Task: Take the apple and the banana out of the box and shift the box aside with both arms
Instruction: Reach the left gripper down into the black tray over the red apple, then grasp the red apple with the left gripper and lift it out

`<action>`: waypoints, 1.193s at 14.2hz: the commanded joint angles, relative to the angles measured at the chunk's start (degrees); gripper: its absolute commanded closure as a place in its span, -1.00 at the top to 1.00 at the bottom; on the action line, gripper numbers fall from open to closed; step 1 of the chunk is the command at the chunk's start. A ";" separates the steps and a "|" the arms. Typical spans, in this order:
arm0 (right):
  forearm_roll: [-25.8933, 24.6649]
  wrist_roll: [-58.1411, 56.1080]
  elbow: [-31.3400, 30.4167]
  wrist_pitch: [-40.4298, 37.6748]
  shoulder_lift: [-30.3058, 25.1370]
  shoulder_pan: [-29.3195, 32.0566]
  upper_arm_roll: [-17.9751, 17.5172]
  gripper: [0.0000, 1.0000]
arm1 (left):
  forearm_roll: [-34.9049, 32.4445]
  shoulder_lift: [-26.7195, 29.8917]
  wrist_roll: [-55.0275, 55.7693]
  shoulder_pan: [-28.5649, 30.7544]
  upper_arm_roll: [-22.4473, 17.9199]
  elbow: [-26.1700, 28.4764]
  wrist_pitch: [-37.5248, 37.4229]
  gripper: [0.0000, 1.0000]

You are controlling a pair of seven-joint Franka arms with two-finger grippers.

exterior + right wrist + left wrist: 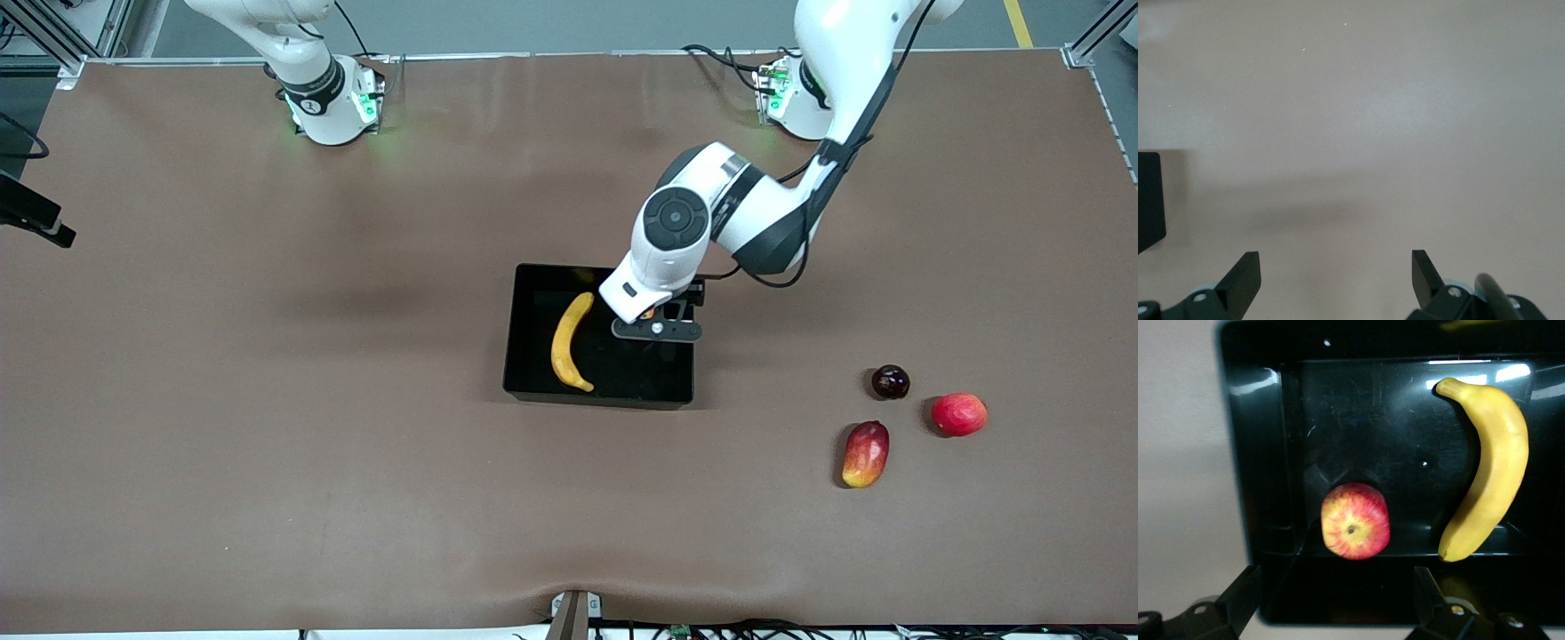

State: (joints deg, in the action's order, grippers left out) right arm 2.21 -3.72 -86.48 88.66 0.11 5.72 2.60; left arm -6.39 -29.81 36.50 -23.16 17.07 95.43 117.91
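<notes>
The banana [571, 343] lies in the box [524, 356], along the side toward the right arm's end of the table, its curve running from the wall nearer the bases to the wall nearer the front camera. The apple [1355, 521] sits in the same box, apart from the banana and close to the wall toward the left arm's end; in the front view it is almost wholly hidden under the left arm's hand, so only the left wrist view shows it plainly. The left gripper [1336, 603] hangs over the box above the apple, its fingers [1241, 593] spread wide and holding nothing. The box stands about mid-table. The right gripper [1336, 280] is at the left edge of the front view; its wrist camera shows its fingers [1245, 277] wide apart over bare table [267, 444], with a dark edge at the side that may be the box. Toward the left arm's end, well apart from the box, lie a mango [866, 454], a red fruit [959, 414] and a small dark fruit [890, 381].
</notes>
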 commanded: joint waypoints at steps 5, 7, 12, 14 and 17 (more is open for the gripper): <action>0.87 -0.33 0.96 -0.25 0.33 1.04 -0.76 1.00 | -5.28 -6.40 6.02 -1.45 -0.20 0.81 6.28 1.00; 0.96 -0.24 0.96 -0.25 0.33 1.04 -0.76 1.00 | -6.18 -7.10 6.91 -1.36 -0.19 1.78 6.54 1.00; -0.01 -0.33 1.05 1.42 2.44 1.22 -0.76 1.00 | -6.44 -8.51 6.92 -1.45 -0.20 1.78 7.16 0.27; -0.01 -0.33 0.96 1.42 2.53 1.22 -0.76 1.00 | -6.53 -8.34 6.92 -1.36 -0.19 1.43 7.16 -0.74; -0.01 -0.32 0.96 1.42 2.62 0.87 -0.76 1.00 | -8.19 -7.11 6.04 -1.10 -0.11 0.82 6.81 -1.00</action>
State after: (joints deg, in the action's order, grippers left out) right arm 2.14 -3.74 -86.46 90.37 2.51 5.73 2.62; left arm -12.51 -38.38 42.07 -24.19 17.04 96.41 124.60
